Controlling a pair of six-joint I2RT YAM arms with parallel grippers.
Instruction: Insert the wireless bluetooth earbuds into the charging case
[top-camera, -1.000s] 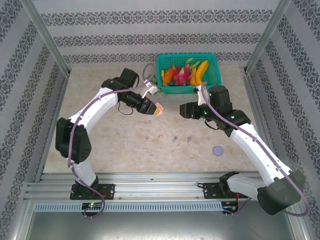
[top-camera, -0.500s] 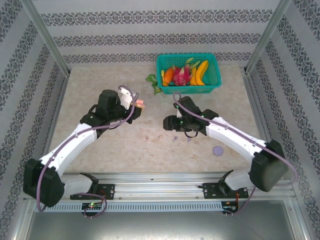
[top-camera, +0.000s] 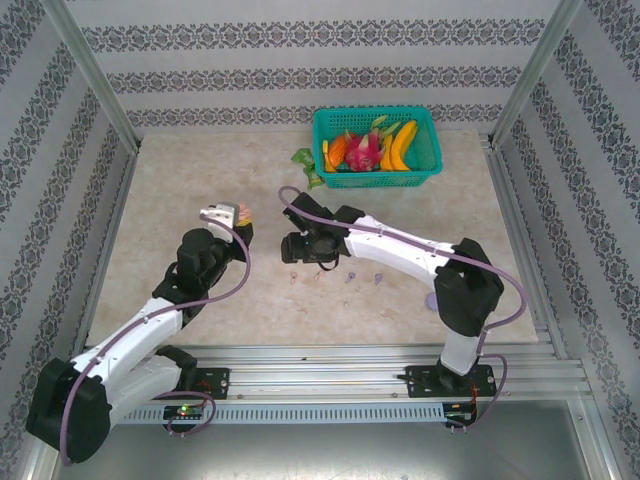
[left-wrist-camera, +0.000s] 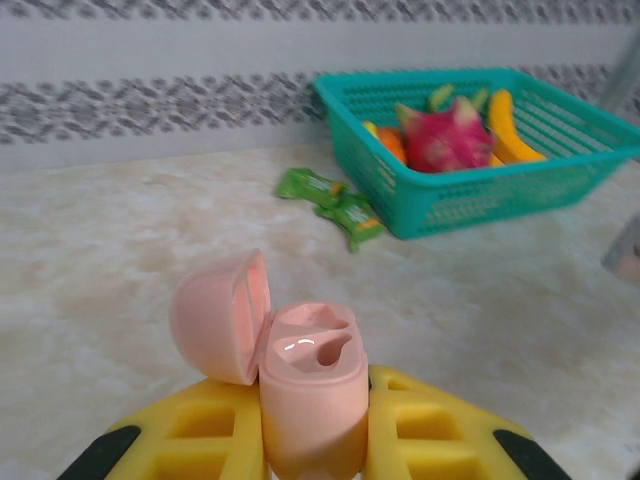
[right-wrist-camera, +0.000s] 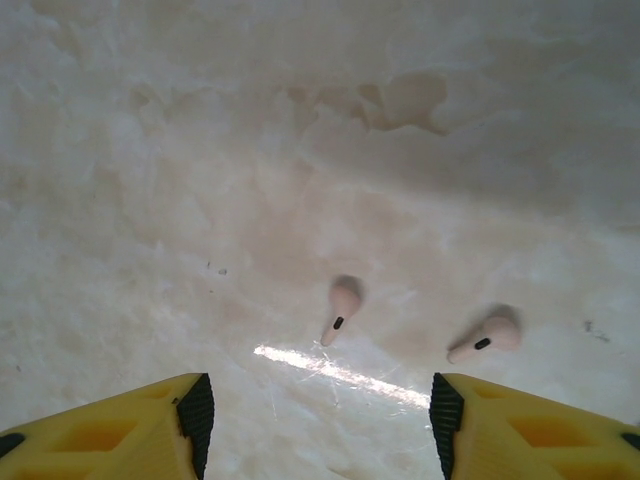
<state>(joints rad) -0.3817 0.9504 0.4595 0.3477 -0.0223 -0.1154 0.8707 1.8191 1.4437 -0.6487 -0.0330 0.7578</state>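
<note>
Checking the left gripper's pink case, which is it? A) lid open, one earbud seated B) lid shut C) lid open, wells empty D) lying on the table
C: the left gripper clamps the pink case upright, its lid hinged open to the side, and both wells look empty.

The worktop (right-wrist-camera: 150, 150) looks like pale marbled stone, smooth, with a soft sheen where a streak of light glares. The earbuds (right-wrist-camera: 343, 300) are smooth pink plastic. The case (left-wrist-camera: 305, 400) is pink plastic too: satin outside, glossy in its wells. The right gripper (right-wrist-camera: 320, 410) has matt yellow plastic fingers (right-wrist-camera: 110, 425). The basket (left-wrist-camera: 480, 195) is teal plastic mesh; the wrappers (left-wrist-camera: 335, 205) — shiny green film. The rails (top-camera: 320, 365) are bare ribbed metal.
</note>
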